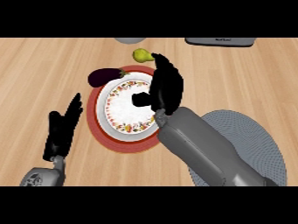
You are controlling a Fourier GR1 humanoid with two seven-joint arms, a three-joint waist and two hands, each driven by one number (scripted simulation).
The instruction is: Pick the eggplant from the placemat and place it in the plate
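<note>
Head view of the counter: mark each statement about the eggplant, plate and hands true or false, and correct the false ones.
1. The eggplant lies at the upper left rim of the plate. True.
2. The right hand is curled round the eggplant. False: its fingers are straight, holding nothing.
3. The grey placemat lies right of the plate. True.
4. The left hand rests on the plate. False: it is left of the plate.
5. A pear sits beyond the plate. True.

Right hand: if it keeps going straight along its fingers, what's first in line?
Probably the yellow-green pear, just past the right hand fingertips. Height above the counter is unclear, so it might pass over it.
</note>
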